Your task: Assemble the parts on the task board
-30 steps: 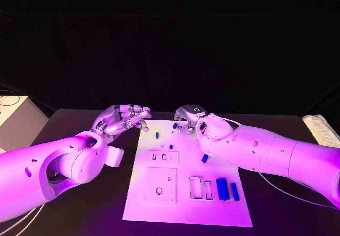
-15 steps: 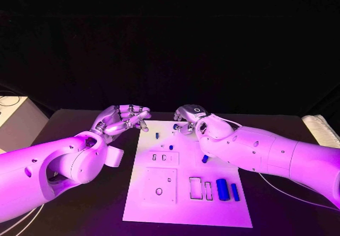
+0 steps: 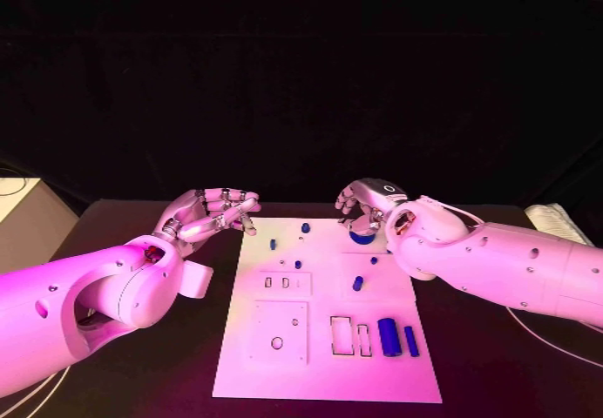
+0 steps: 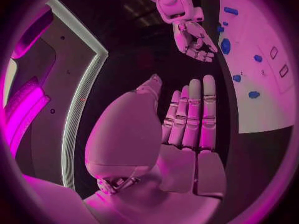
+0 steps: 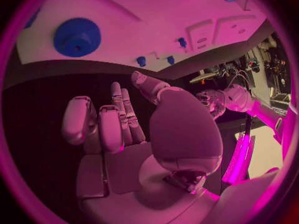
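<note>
The right robot hand [image 3: 367, 207] hovers empty, fingers loosely apart, over the far right corner of the white rectangular task board [image 3: 315, 366] — just above a round blue disc part [image 5: 76, 37]. The left robot hand [image 3: 211, 215], fingers partly curled and holding nothing, hangs beside the board's far left edge — small blue parts [image 3: 400, 336] lie scattered on the board atop the black surface [image 3: 503, 366].

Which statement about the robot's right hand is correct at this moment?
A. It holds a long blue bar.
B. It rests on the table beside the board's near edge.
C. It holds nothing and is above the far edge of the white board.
C: the right hand has empty, loosely curled fingers over the far edge of the task board, near a round blue part.
</note>
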### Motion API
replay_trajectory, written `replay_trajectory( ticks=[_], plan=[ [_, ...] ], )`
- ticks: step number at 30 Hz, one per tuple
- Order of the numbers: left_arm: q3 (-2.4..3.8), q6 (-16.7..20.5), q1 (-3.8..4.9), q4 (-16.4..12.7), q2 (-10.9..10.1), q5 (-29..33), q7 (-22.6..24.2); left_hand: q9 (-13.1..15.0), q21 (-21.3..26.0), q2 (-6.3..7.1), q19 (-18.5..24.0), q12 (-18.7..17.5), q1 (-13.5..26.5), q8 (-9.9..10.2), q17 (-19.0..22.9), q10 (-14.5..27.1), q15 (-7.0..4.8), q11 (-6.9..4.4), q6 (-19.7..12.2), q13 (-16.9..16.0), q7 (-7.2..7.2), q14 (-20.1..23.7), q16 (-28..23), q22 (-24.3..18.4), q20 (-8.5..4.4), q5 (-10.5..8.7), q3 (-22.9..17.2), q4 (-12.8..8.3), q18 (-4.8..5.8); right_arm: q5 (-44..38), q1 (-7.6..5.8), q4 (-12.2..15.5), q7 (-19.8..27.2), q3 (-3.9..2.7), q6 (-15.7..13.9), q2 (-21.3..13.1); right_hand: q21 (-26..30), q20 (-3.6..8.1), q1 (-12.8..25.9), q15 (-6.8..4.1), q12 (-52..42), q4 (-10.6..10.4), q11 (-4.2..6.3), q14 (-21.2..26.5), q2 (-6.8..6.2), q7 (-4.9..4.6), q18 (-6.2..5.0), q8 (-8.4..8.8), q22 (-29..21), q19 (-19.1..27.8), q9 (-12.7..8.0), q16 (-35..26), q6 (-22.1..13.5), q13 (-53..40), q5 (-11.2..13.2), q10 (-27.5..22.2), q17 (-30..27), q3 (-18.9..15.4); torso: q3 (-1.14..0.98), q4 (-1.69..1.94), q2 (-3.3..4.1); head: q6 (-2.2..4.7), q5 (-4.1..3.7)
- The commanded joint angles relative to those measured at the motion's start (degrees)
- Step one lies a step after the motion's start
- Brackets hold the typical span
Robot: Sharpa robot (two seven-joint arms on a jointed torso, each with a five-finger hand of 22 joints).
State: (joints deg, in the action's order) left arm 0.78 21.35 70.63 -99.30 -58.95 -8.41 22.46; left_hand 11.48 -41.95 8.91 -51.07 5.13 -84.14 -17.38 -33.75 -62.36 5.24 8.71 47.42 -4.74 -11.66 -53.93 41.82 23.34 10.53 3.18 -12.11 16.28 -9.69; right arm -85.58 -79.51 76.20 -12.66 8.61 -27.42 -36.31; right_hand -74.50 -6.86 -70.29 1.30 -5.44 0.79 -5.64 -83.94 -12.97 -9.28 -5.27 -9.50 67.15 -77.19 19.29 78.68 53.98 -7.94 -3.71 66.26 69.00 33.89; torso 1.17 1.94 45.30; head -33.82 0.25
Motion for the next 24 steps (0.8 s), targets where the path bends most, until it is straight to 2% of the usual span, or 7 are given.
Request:
replay_trajectory(
  ticks=[1, 5, 7, 9, 12, 15, 24],
  plan=[
    [0.05, -0.9, 0.10, -0.1, 0.0, 0.3, 0.4, 0.1, -0.1, -0.28, 0.4, -0.3, 0.0, 0.4, -0.1, 0.2, -0.06, -0.23, 0.5, -0.1, -0.01, 0.3, 0.4, 0.1, 0.18, -0.33, -0.3, -0.1, -0.55, 5.0, -0.86, 3.1, 1.4, -0.18, 4.4, -3.2, -1.4, 0.42, -0.1, -1.14, -1.9, -0.1, 1.10, -2.4, -1.10, 0.75, 0.77, -0.13, 2.1, -1.2, 0.4, 1.0, 0.7, -1.3, -1.0, 3.6, 1.3, -0.7, -0.24, -0.69, -0.38, 0.14, -0.08],
    [0.04, -1.0, 0.09, 0.1, 0.0, 0.3, 0.4, 0.1, -0.1, -0.28, 0.4, -0.3, 0.0, 0.4, -0.1, 0.2, -0.06, -0.23, 0.5, -0.1, -0.01, 0.3, 0.4, 0.1, 0.18, -0.33, -0.3, -0.1, -0.55, 9.2, -1.70, 3.7, 0.8, -0.30, 8.5, -6.3, -2.8, 2.30, -1.1, -3.15, -11.3, 0.4, 3.41, -2.7, -2.32, 2.26, 1.21, 0.54, 4.4, -2.3, 0.5, 2.2, -0.9, -8.8, -1.1, 11.6, 3.0, -4.6, -0.45, -1.00, -0.63, 0.06, -0.23],
    [0.04, -1.0, 0.09, 0.1, 0.0, 0.3, 0.4, 0.1, -0.1, -0.28, 0.4, -0.3, 0.0, 0.4, -0.1, 0.2, -0.06, -0.23, 0.5, -0.1, -0.01, 0.3, 0.4, 0.1, 0.18, -0.33, -0.3, -0.1, -0.55, 11.1, -1.90, 3.3, 0.3, -0.32, 10.6, -7.1, -3.7, 1.86, -3.5, -3.01, -29.9, -0.2, 2.68, -3.3, -0.59, 1.98, 1.63, -0.22, 6.1, -3.1, 1.5, 4.0, -3.6, -28.6, -1.7, 5.5, 5.9, -10.6, -0.54, -1.07, -0.66, 0.02, -0.23],
    [0.04, -1.1, 0.09, 0.2, -0.1, 0.3, 0.3, 0.1, -0.1, -0.28, 0.4, -0.3, 0.0, 0.4, -0.1, 0.2, -0.06, -0.23, 0.5, -0.1, -0.01, 0.3, 0.4, 0.1, 0.18, -0.33, -0.3, -0.1, -0.55, 12.4, -1.98, 2.6, -0.3, -0.31, 12.3, -7.5, -6.1, 1.76, -4.0, -2.25, -62.8, -2.0, 2.53, -4.5, 0.61, 1.23, 2.24, -1.81, 9.7, -5.1, 2.4, 7.6, -5.5, -60.3, -2.0, 12.0, 12.7, -14.6, -0.64, -1.16, -0.68, -0.10, -0.25],
    [0.04, -1.2, 0.08, 0.3, 0.0, 0.3, 0.3, 0.1, -0.1, -0.28, 0.4, -0.3, 0.0, 0.4, -0.1, 0.2, -0.06, -0.23, 0.5, -0.1, -0.01, 0.3, 0.4, 0.1, 0.18, -0.33, -0.3, -0.1, -0.55, 13.7, -1.91, 1.2, -1.2, -0.27, 13.9, -7.3, -11.1, 0.60, -5.4, -0.96, -77.7, -5.2, 1.10, -5.8, 1.26, 0.10, 3.76, -4.84, 16.7, -9.2, 3.5, 10.9, -8.0, -74.9, -4.4, 18.0, 19.8, -19.8, -0.76, -1.37, -0.64, -0.26, -0.11],
    [0.03, -1.3, 0.07, 0.6, 0.2, 0.3, 0.2, 0.1, -0.1, -0.28, 0.4, -0.3, 0.0, 0.4, -0.1, 0.2, -0.06, -0.23, 0.5, -0.1, -0.01, 0.3, 0.4, 0.1, 0.18, -0.33, -0.3, -0.1, -0.55, 14.3, -1.76, 0.1, -1.8, -0.23, 14.4, -6.5, -13.3, 0.34, -5.8, -0.80, -79.9, -6.4, 0.96, -6.1, 1.55, -0.18, 4.51, -5.76, 19.8, -11.0, 3.8, 11.3, -8.6, -77.2, -4.9, 19.6, 21.0, -20.8, -0.93, -1.47, -0.61, -0.30, -0.03],
    [0.02, -1.5, 0.05, 1.1, 0.7, 0.3, 0.1, 0.1, -0.3, -0.20, 0.5, -0.3, 0.0, 0.4, -0.1, 0.1, -0.07, -0.26, 0.6, -0.1, 0.03, 0.3, 0.4, 0.2, 0.19, -0.32, -0.3, -0.1, -0.56, 15.0, -1.08, -3.3, -3.3, -0.14, 13.4, -3.8, -15.5, 0.00, -6.4, -0.42, -82.5, -8.4, 0.62, -6.1, 1.91, -0.50, 5.27, -7.20, 22.8, -12.8, 4.0, 11.3, -8.8, -79.8, -6.7, 21.7, 21.0, -21.6, -0.80, -1.11, -0.48, -0.61, -0.35]
  ],
)
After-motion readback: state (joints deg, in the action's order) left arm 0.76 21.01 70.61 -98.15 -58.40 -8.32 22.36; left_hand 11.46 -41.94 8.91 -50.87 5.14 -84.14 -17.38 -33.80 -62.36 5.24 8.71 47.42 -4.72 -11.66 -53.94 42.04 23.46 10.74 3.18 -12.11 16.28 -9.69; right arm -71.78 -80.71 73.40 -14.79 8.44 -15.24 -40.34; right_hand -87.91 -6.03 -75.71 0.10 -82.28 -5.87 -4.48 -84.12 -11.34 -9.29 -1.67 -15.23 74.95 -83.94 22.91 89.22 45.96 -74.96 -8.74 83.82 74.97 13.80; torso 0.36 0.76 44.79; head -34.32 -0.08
